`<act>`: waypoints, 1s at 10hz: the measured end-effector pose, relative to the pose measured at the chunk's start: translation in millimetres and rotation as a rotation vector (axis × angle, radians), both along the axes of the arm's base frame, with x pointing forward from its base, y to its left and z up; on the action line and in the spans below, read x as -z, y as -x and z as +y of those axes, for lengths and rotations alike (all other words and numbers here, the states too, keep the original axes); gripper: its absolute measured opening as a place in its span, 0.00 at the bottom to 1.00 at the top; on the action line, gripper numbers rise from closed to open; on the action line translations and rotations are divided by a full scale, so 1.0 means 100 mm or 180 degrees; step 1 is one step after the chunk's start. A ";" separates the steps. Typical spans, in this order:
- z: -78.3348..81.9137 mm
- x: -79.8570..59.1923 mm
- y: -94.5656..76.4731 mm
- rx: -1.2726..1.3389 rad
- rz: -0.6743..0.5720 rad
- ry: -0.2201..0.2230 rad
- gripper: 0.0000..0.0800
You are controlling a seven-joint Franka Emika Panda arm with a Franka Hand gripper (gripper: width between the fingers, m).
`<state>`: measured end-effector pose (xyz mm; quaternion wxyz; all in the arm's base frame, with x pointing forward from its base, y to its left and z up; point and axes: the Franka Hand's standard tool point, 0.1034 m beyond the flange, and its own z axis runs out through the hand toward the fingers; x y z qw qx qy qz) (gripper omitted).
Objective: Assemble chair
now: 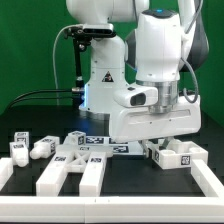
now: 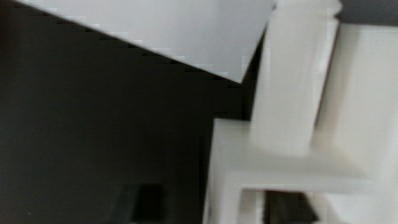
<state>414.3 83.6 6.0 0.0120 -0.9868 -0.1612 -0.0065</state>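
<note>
— Claw (image 1: 150,143) spread or pinched, can you see?
— Cannot tell; its wide white body hides the fingers, low over the black table (image 1: 140,190).
— And the chair pieces (image 1: 95,146)?
— Loose in a row on the table, either side of the claw, some partly hidden by it. Wrist view gives only a blurred white bar (image 2: 295,80), very close.

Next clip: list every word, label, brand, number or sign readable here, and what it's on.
No legible words, brands or numbers in either view.
On the robot arm's base, a triangular sign: too small to read.
On the chair parts, square tags: black-and-white patterns, no text.
Wrist view: the white chair piece shows no marking.
</note>
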 end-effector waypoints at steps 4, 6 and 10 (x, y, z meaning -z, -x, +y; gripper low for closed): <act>-0.54 -0.19 -0.16 0.0595 0.0042 0.0048 0.03; -0.68 -0.18 -0.32 0.0677 0.0035 0.0071 0.03; -0.59 -0.18 -0.42 0.0668 0.0161 0.0040 0.03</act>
